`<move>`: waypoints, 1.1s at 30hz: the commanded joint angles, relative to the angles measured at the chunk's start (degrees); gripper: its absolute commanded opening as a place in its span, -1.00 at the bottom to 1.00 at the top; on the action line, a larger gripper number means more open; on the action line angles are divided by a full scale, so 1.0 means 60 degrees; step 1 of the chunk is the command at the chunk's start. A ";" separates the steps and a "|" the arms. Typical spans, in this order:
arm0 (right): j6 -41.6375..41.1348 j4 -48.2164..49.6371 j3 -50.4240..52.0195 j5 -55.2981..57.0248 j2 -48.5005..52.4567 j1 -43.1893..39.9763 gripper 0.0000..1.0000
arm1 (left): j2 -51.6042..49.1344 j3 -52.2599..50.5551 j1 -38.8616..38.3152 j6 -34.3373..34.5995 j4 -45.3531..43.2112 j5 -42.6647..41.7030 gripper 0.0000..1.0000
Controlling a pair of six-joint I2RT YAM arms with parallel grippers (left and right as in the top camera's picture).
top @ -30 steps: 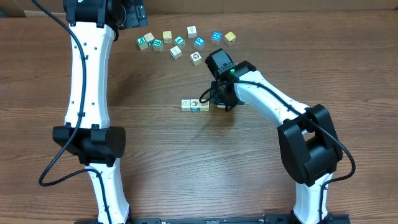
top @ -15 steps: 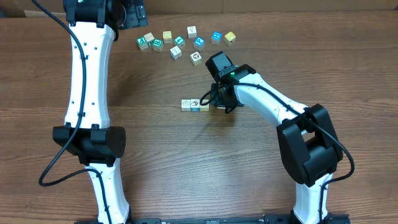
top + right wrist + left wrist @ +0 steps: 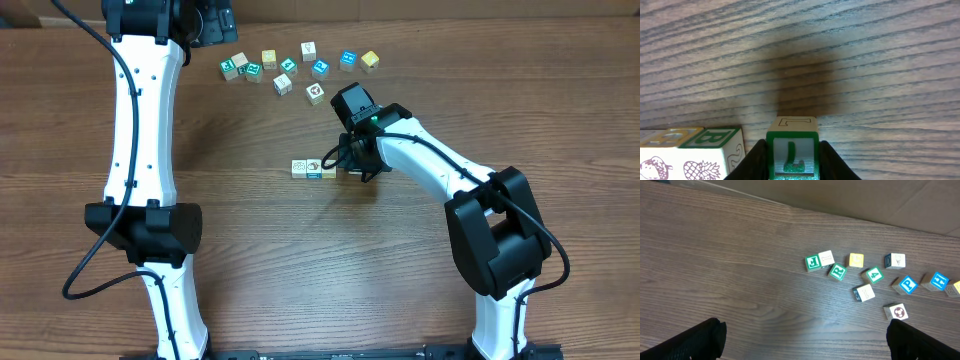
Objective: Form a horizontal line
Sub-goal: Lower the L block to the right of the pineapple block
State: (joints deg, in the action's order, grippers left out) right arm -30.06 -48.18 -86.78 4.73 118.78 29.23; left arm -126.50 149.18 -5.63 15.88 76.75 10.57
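Right gripper (image 3: 354, 164): shifted very slightly since a second ago, held low at the 3 o'clock end of the row (image 3: 313, 168). Jaws: narrow, pads (image 3: 756, 155) seen against both sides of the green L cube (image 3: 792, 150); release not confirmed. Cube: set down on the table (image 3: 250, 250) just beside the row, one finger between. Line judged nearly formed. Left gripper (image 3: 805, 337): spread wide, empty, held over the spare cubes (image 3: 865, 275) at 12 o'clock.

Plain white wooden cube (image 3: 298, 168), white wooden cube with blue edge (image 3: 313, 171) and tan wooden cube (image 3: 328, 169) sit touching in a left-right row. Green-edged white wooden cube with letter L (image 3: 792, 152) stands upright just off the tan end.
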 commanded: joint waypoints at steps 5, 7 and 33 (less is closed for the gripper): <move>-0.0022 0.0091 0.0211 0.0095 0.0146 -0.0004 -0.24 | 0.0036 0.0047 -0.0066 -0.0109 -0.0004 0.0058 1.00; -0.0022 0.0135 0.0211 0.0135 0.0146 -0.0007 -0.24 | 0.0036 0.0047 -0.0066 -0.0109 -0.0007 0.0058 1.00; 0.0015 0.0055 0.0211 -0.0667 0.0146 0.0022 -0.52 | 0.0036 0.0047 -0.0066 -0.0109 -0.0007 0.0058 1.00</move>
State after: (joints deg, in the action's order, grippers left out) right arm -30.02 -46.98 -85.86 3.18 118.89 29.23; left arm -126.50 149.18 -5.63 15.88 76.75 10.57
